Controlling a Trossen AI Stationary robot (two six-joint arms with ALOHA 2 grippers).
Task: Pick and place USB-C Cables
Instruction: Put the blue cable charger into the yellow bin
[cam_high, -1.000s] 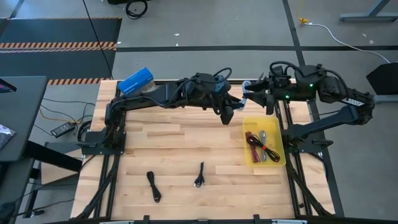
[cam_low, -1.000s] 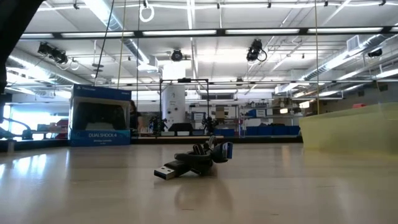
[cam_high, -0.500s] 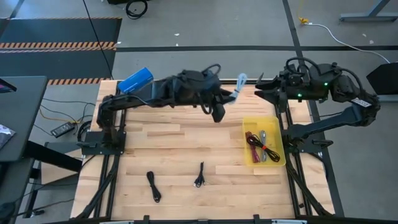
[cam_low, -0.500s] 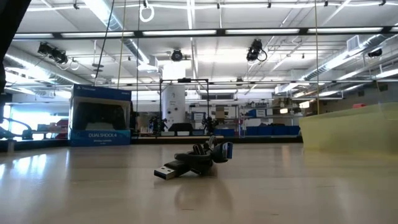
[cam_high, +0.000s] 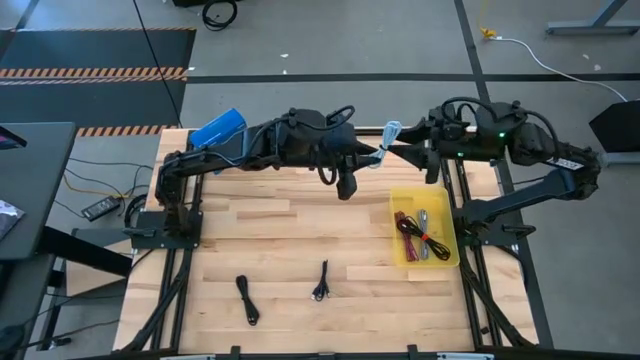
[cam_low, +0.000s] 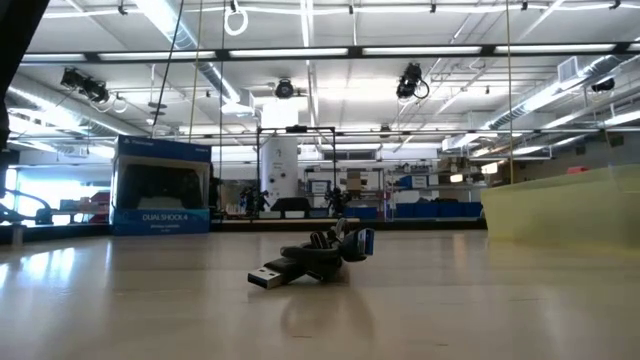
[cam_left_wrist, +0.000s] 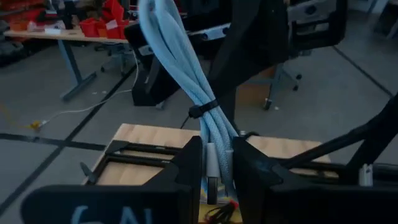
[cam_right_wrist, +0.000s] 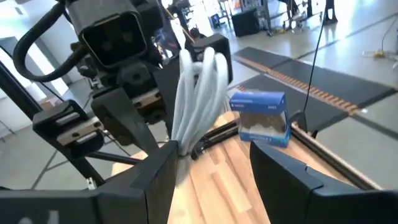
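Observation:
The pale blue-white USB-C cable (cam_high: 386, 135) is a tied bundle held in the air over the table's far right part by my left gripper (cam_high: 378, 157), which is shut on it. My right gripper (cam_high: 408, 150) is open and faces it from the right. In the right wrist view the bundle (cam_right_wrist: 199, 87) stands between my right gripper's (cam_right_wrist: 211, 155) fingers, close to one of them. Two black cables (cam_high: 247, 298) (cam_high: 321, 283) lie flat near the table's near edge. Maroon, silver-grey and black cables lie in the yellow tray (cam_high: 440, 196). My left gripper (cam_left_wrist: 216, 146) pinches the bundle's plug end (cam_left_wrist: 214, 163) between its two fingers, coming roughly level from the table's left. The bundle (cam_left_wrist: 186, 68) is lifted clear. It sticks out past the fingertips, rising toward my right arm. My right gripper: whether its finger (cam_right_wrist: 163, 163) touches the bundle, I cannot tell.
A blue rectangular box (cam_high: 218, 130) lies at the table's far left corner. The yellow tray's wall (cam_low: 560, 205) stands at the right in the low view, where one black cable (cam_low: 310, 262) lies mid-table. Bare wood lies between the arms and the near cables.
My left gripper, keeping the pale cable, has drawn a little toward the table's left. My right gripper backed away toward the right edge, then came back toward the bundle. The cables on the table and in the tray have not moved.

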